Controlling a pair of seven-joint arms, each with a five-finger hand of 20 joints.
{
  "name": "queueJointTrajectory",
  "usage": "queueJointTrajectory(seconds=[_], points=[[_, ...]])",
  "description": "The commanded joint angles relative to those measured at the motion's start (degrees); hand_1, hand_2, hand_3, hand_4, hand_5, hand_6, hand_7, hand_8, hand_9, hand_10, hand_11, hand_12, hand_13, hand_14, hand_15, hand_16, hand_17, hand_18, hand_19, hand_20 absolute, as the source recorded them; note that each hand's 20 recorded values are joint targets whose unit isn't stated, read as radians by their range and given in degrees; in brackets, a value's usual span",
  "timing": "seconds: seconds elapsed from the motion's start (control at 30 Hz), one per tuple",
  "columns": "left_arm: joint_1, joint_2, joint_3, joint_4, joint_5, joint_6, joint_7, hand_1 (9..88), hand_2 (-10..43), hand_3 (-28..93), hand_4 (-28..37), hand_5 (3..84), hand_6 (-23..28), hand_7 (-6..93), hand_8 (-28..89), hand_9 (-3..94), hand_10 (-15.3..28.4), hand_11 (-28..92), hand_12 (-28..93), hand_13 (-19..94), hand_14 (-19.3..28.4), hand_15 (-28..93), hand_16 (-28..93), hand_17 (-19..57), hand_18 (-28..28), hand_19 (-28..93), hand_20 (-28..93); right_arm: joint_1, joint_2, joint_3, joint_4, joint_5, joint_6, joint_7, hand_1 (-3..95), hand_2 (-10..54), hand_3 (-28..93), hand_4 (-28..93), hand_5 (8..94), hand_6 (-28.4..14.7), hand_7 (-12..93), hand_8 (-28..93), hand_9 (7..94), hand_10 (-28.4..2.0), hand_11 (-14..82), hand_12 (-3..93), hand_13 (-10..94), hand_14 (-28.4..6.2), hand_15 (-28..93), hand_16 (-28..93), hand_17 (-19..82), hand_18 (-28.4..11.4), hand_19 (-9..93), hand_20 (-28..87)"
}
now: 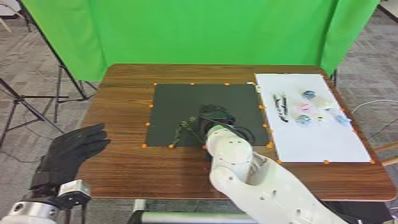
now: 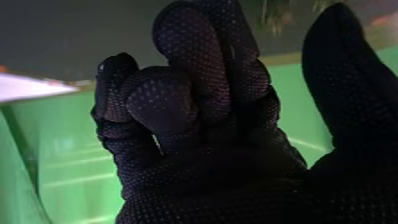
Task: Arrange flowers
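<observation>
On the near half of the dark mat [image 1: 169, 100], a green sprig [image 1: 185, 128] points roughly near-to-far. Over the mat, the right hand [image 1: 216, 114] is loosely open, empty; left of it, the left hand [image 1: 75, 145] hangs open.

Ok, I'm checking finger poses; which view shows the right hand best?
Right wrist view: the right hand is close, thumb apart from fingers. The head view shows it small against the dark mat.
</observation>
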Motion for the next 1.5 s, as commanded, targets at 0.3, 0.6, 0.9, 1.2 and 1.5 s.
queueJointTrajectory(seconds=[0.3, 0.6, 0.9, 1.2, 1.5], points=[[3.3, -1.09, -0.14, -1.20, -0.31, 1.10, 1.15, 27.9, 4.9, 79, -16.3, 45.2, 13.5, 17.1, -9, 37.8, 21.9, 34, 9, 25, 28.4, 64, -14, -8.9, 23.1, 61, 12, -0.6, 11.6, 8.5, -10.1, -0.1, 13.8, -3.1, 30.4, 0.4, 76, -22, 61.7, -10.7, 44, -13, 66.9, -24.1, 37.3, 21.1, 61, -20.8, 72, 20, 30, -28.4, 87, -5], [2.3, -1.51, 0.44, -1.18, -0.19, 1.09, 0.49, 27.9, 4.9, 79, -16.4, 45.2, 13.6, 17.1, -10, 37.8, 21.9, 34, 9, 25, 28.4, 63, -14, -9.0, 23.1, 61, 12, -0.7, 16.8, 10.6, -5.7, -1.9, 15.0, -1.3, 30.6, -0.4, 77, -23, 56.4, -12.3, 45, -14, 62.4, -26.0, 37.3, 21.0, 57, -22.0, 73, 18, 29, -28.4, 88, -7], [1.0, -1.41, 1.43, -0.81, 0.16, 0.46, 0.02, 27.9, 4.9, 79, -16.5, 45.2, 13.6, 17.0, -10, 37.8, 21.9, 34, 9, 25, 28.4, 64, -14, -9.0, 23.0, 61, 12, -0.6, 19.5, 11.6, 0.5, -1.4, 14.4, 1.8, 30.5, -1.4, 77, -23, 56.6, -12.7, 47, -15, 61.0, -25.8, 40.3, 21.2, 56, -21.7, 74, 17, 29, -28.4, 90, -9], [0.4, -0.99, 1.99, -0.63, -0.04, 0.73, 0.51, 27.9, 4.9, 79, -16.5, 45.2, 13.6, 17.1, -10, 37.8, 21.9, 34, 9, 25, 28.4, 64, -14, -9.0, 23.0, 61, 12, -1.8, 19.8, 13.3, 4.2, -3.7, 12.0, 3.7, 30.3, -3.3, 77, -24, 53.8, -14.5, 42, -15, 57.8, -26.0, 36.5, 18.7, 54, -22.6, 74, 16, 30, -28.4, 92, -10], [-0.9, 1.38, 4.23, 0.16, -1.01, 1.50, 3.05, 28.0, 4.9, 79, -16.5, 45.2, 13.6, 17.0, -10, 37.8, 22.0, 34, 9, 25, 28.4, 64, -14, -9.0, 23.0, 61, 12, 1.6, 18.3, 9.6, 10.8, -3.9, 12.9, 5.4, 30.8, -4.5, 75, -25, 58.9, -11.3, 38, -14, 64.2, -23.3, 29.6, 18.1, 58, -20.7, 74, 17, 33, -28.4, 93, -7]])
